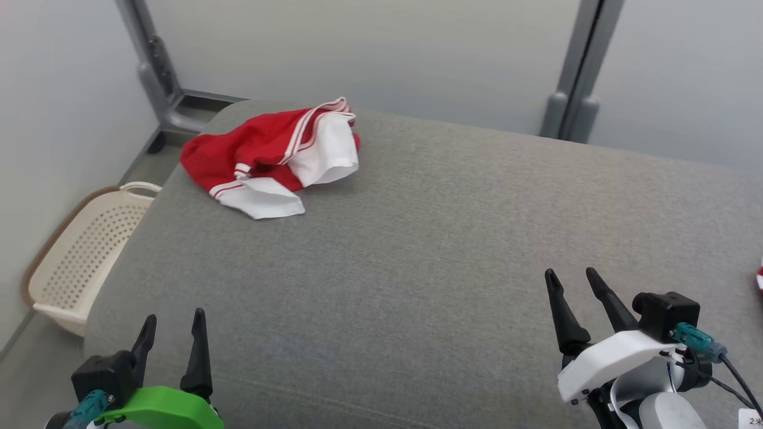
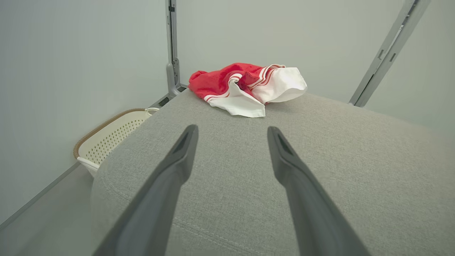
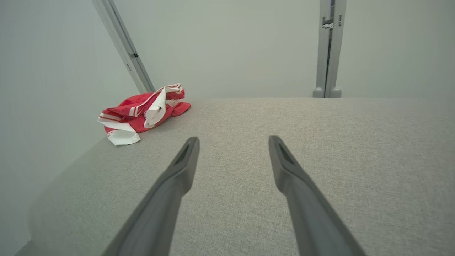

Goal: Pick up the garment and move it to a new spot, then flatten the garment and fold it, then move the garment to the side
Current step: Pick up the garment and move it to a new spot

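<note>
A crumpled red garment (image 1: 262, 152) with white panels and white stripes lies in a heap at the far left corner of the grey padded table (image 1: 429, 250). The left wrist view has the garment (image 2: 245, 85) straight ahead of the fingers; in the right wrist view the garment (image 3: 142, 112) sits far to the left. My left gripper (image 1: 174, 320) hovers open at the table's near left, well short of the garment, and holds nothing. My right gripper (image 1: 572, 274) is open and empty over the near right. Both pairs of fingers stand wide apart in the left gripper (image 2: 233, 129) and right gripper (image 3: 234, 139) wrist views.
A cream perforated laundry basket (image 1: 83, 256) stands on the floor left of the table; the left wrist view shows the basket (image 2: 106, 137) too. Grey metal posts (image 1: 572, 71) rise behind the table against pale walls. A bit of red and white cloth (image 1: 760, 275) peeks in at the right edge.
</note>
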Robot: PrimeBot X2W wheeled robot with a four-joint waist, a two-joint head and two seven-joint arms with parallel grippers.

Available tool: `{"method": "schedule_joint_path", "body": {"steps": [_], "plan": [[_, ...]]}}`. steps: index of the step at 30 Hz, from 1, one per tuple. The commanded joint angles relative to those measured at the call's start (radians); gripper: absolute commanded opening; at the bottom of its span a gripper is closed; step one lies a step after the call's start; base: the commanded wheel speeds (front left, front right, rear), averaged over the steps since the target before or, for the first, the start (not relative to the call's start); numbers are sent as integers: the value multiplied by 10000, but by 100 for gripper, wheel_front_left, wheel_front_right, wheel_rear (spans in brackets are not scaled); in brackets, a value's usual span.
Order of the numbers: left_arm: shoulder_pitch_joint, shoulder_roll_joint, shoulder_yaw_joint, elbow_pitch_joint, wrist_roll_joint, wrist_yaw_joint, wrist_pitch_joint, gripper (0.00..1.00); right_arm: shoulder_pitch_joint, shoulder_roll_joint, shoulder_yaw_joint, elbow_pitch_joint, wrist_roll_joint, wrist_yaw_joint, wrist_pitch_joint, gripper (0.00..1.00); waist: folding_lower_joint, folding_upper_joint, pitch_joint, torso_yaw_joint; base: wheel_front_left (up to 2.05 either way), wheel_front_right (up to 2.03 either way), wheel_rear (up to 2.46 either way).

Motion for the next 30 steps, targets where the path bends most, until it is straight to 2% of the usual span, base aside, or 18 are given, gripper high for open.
{"method": "schedule_joint_path", "body": {"steps": [1,6,15,20,25,30], "plan": [[107,105,18,-83,51,47,23,100,29,-15,52,29,99,-11,-101,100,0,0,-97,1237,0,0,0],[177,114,12,-212,35,110,53,100,-121,-19,200,118,191,-11,-186,100,0,0,-49,1774,0,0,0],[165,93,53,-300,-51,93,28,100,-215,-24,326,292,248,-11,-246,100,0,0,16,1839,0,0,0],[-214,187,34,-416,5,1,187,100,-209,-24,240,310,170,-11,-242,100,0,0,71,1530,0,0,0],[-1131,524,120,-562,166,-182,586,100,-329,-24,199,204,80,-11,-167,100,0,0,286,996,0,0,0],[-2888,803,336,-339,9,-819,1295,100,-438,-22,85,73,-12,-11,-96,100,0,0,652,325,0,0,0]]}}
